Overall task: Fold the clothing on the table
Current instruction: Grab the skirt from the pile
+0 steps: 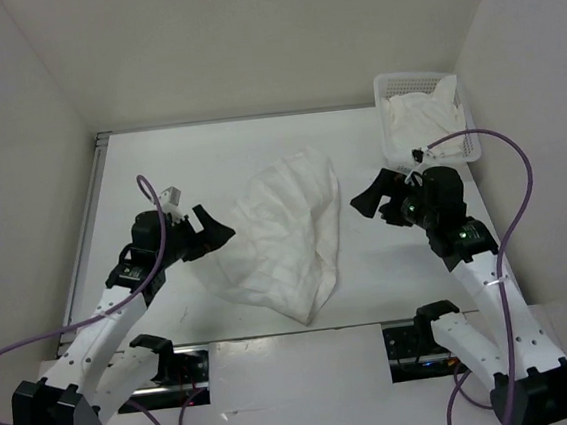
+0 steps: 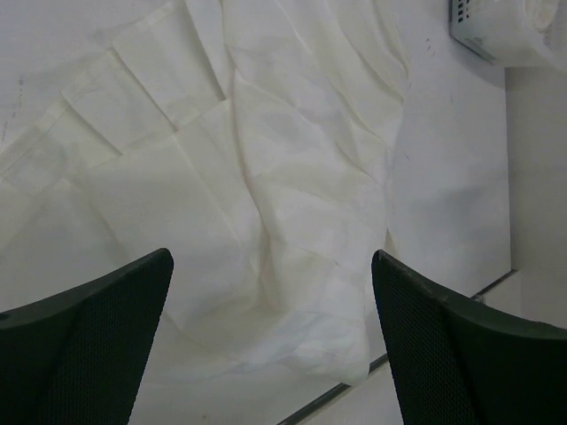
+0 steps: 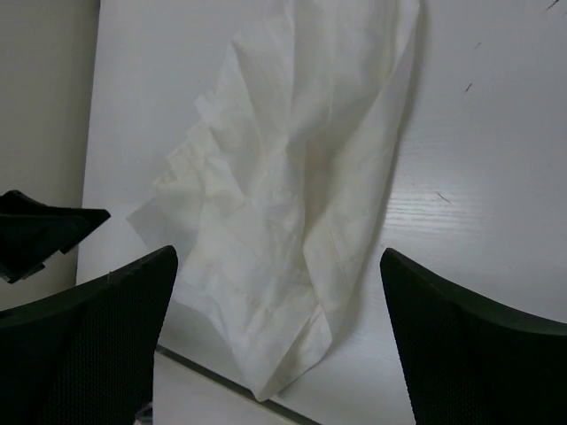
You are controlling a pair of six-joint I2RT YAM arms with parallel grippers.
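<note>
On the white table (image 1: 158,164), crumpled clothing (image 1: 286,234) lies mid-frame between the left gripper (image 1: 213,231) and right gripper (image 1: 370,196), both spread wide; flattening before folding looks wise.

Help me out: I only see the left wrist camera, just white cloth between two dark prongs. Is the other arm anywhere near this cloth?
Observer: Yes. From above, the right claw hovers open just off the right side of the clothing, apart from it.
Operator: And my claw?
Observer: The left claw is open at the opposite, left edge, facing the right one. I cannot tell if it touches.
Operator: What is the grey corner at my top right?
Observer: A white mesh basket in the far right corner of the table, holding a white cloth bundle.
</note>
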